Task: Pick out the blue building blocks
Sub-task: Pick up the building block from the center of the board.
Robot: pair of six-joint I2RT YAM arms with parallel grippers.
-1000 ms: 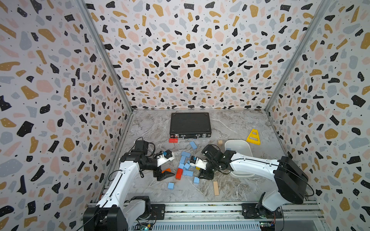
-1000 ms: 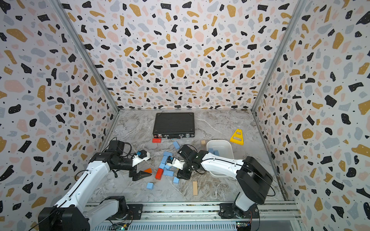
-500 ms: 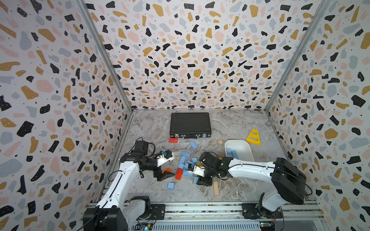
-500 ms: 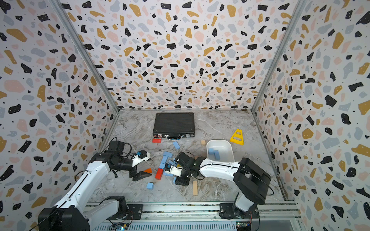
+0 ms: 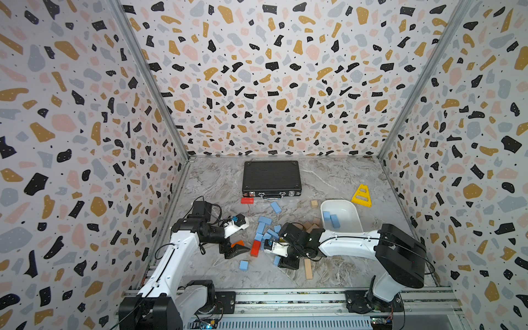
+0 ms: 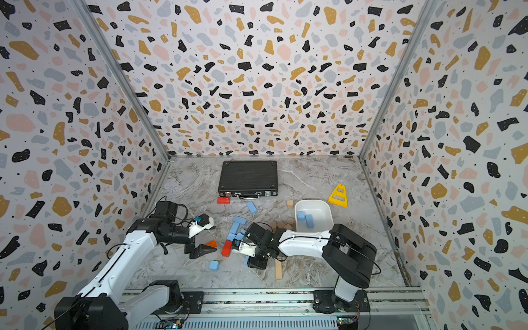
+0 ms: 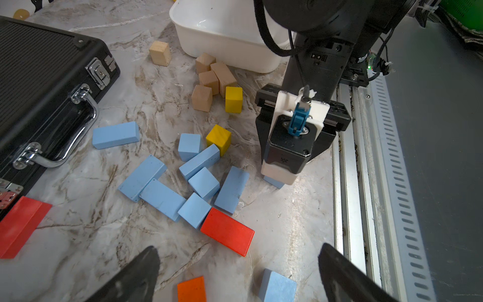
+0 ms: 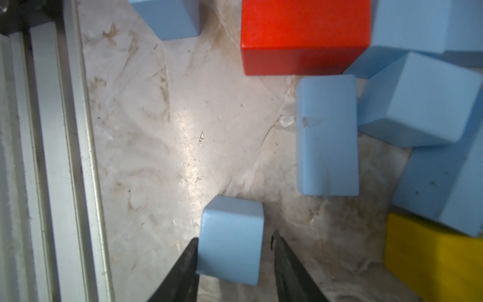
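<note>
End effector (image 8: 234, 236) nearer (astride blue block (image 8: 231, 243))

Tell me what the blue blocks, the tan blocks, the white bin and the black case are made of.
Blue building blocks: likely painted wood; matte even coat, small scuffs and dents. Tan blocks: bare wood, grain showing. White bin: probably plastic; smooth, glossy, rounded moulded rim. Black case: ribbed matte shell, material unclear; latches and handle look like chromed metal.
</note>
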